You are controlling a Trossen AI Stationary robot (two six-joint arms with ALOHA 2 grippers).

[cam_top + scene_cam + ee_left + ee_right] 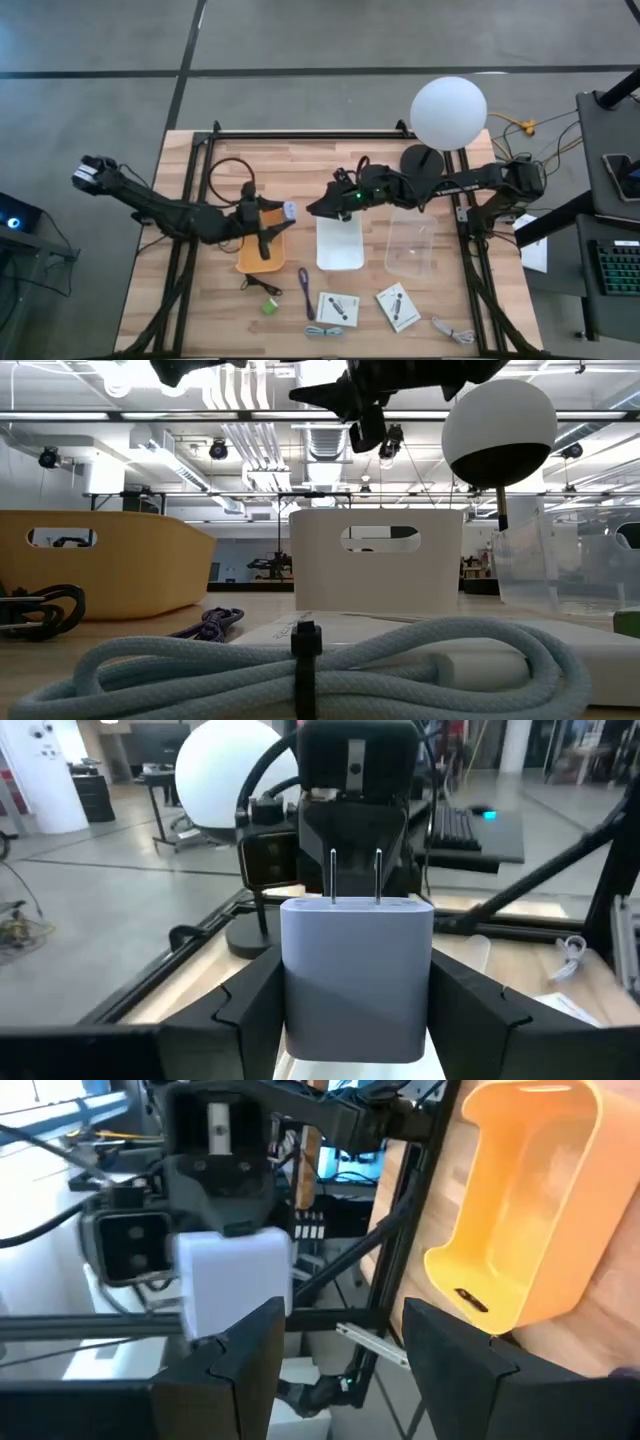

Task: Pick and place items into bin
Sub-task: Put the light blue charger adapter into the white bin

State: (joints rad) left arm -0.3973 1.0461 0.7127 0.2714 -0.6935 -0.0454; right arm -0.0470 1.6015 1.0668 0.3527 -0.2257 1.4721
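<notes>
The left gripper (283, 212) is clenched on a pale lavender wall charger (357, 975); its two dark fingers (250, 1010) press the block's sides and the two metal prongs point away from the wrist, toward the other arm. In the high view the charger (289, 210) hangs over the rim of the orange bin (262, 252) nearest the white bin (339, 243), above the bin and not touching it.

The right gripper (318, 207) hovers just across from the charger, above the near corner of the white bin, its fingers (240, 1360) spread apart with nothing between them. The two tool tips are near each other but apart.

Beyond the right gripper, on its arm's side, stands a clear bin (415, 242), next to a white globe lamp (448, 112). Between the bins and the table's front edge lie the loose items: a purple strap (304, 291), a tiny green block (270, 306), two white cards (338, 308) and (398, 306), a light coiled cable (330, 660) and a small dark piece (262, 285). A dark cable loop (229, 180) lies behind the orange bin. The board around these is bare wood.
</notes>
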